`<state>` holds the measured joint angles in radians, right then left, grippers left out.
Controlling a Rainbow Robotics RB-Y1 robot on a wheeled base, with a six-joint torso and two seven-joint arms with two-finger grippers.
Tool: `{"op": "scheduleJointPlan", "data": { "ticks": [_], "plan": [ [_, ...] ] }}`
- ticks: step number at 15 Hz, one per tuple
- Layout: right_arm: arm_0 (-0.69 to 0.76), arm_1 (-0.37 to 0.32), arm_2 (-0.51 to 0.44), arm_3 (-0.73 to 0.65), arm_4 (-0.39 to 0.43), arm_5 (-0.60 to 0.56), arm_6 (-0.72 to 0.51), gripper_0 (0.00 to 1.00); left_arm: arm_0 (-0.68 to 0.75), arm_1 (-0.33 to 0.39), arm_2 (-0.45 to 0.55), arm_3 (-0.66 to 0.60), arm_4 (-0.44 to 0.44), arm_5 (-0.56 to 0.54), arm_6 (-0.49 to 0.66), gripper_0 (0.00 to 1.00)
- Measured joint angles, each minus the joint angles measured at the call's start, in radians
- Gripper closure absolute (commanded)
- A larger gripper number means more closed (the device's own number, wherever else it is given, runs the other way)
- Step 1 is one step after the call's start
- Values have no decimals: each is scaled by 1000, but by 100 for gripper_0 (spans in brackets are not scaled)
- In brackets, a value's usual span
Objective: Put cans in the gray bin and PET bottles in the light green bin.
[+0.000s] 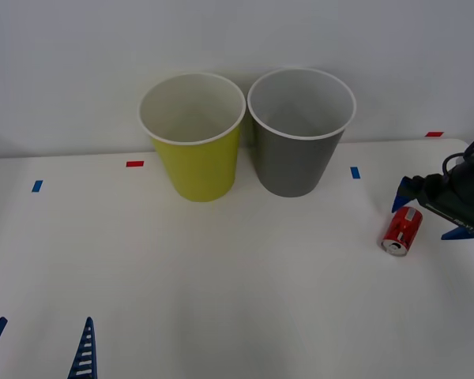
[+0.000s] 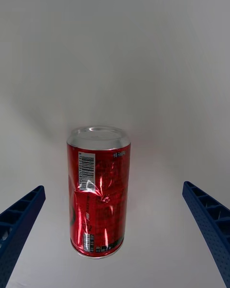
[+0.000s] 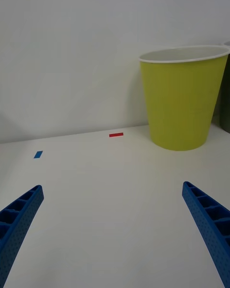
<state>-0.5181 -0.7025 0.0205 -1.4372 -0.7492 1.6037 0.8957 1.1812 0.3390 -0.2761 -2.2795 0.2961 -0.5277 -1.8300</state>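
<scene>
Red can (image 1: 401,230) on its side, right jaws wide beside it

A plain white surface (image 1: 221,276) spreads ahead of both tools and ends at a bare, pale gray wall (image 1: 79,63) with no window or fixture, lit softly and evenly with only faint shadows. Small tape marks lie on the surface: ahead of the left tool a blue tape mark (image 1: 37,186) and, farther toward the middle, a red tape mark (image 1: 134,163); just beyond the right tool another blue mark (image 1: 355,172), and behind it by the wall another red mark (image 1: 434,134)
</scene>
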Motion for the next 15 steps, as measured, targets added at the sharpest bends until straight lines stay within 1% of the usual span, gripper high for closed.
{"op": "scheduleJointPlan", "data": {
  "ticks": [3,6,9,13,15],
  "plan": [
    [-26,-13,45,53,-20,-27,-5,0,0,0,0,0,0,0,0,0],
    [-35,-17,86,76,-34,-50,-11,0,0,0,0,0,0,0,0,0],
    [-45,-17,109,102,-48,-62,-16,0,0,0,0,0,0,0,0,0],
    [-79,-17,158,174,-61,-113,-23,0,0,0,0,0,0,0,0,0],
    [-81,-17,173,180,-63,-117,-27,0,0,0,0,0,0,0,0,0]
  ]
}}
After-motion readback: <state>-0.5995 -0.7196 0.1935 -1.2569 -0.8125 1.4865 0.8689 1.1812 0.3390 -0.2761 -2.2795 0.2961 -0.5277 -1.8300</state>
